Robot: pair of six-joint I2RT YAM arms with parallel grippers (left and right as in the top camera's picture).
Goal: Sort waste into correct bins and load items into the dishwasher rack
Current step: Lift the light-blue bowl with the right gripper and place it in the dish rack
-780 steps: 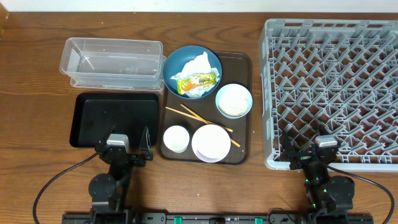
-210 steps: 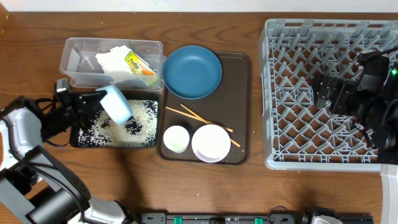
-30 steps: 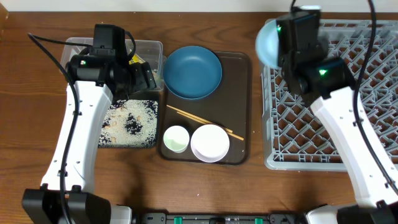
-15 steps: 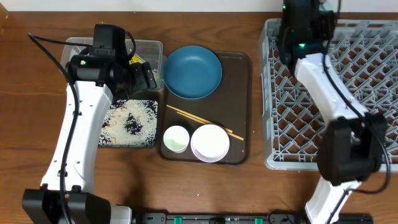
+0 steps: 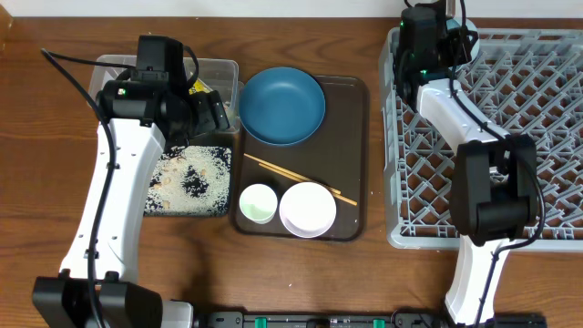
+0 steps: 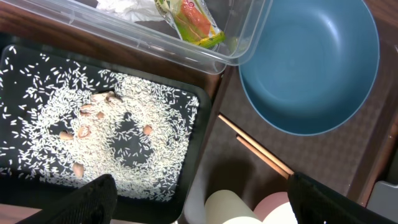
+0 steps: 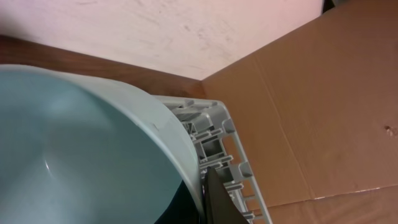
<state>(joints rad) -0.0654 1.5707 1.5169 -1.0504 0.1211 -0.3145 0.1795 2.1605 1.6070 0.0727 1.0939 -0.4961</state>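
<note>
Brown wooden tabletop (image 5: 55,210) is stretching out under both my arms. Nearest me, on the brown rectangular serving tray (image 5: 351,137), a small white cup (image 5: 258,202) and a round white bowl (image 5: 308,209) are sitting side by side. Two thin wooden chopsticks (image 5: 290,173) are lying slantwise just beyond them. Farther on, the large dark blue round dish (image 5: 281,105) is resting empty at the tray's far end.

My left gripper (image 6: 200,186) is hovering over the seam between that tray and the shallow black rectangular tray (image 6: 134,140). Its fingers (image 6: 93,199) are standing wide apart with nothing between them. My left wrist camera is showing what the overhead view blurs: loose white rice grains (image 6: 56,106) are lying scattered over the black tray with a few brownish bits among them. Beyond, in the clear plastic rectangular tub (image 6: 249,31), the yellow-orange printed snack wrapper (image 6: 196,18) is lying beside crumpled white tissue (image 6: 124,5).

At my right, the large square grey plastic rack (image 5: 510,137) is sitting with my right arm reaching to its far left corner. From overhead my wrist is partly hiding what I am carrying. The right wrist view is showing the smooth light blue bowl (image 7: 74,155), its rim pinched in my right gripper (image 7: 202,199). One dark finger (image 7: 216,202) is showing against the bowl, just above the rack's corner. Past it, pale wall (image 7: 155,31) and brown cardboard (image 7: 323,106) are filling the background.
</note>
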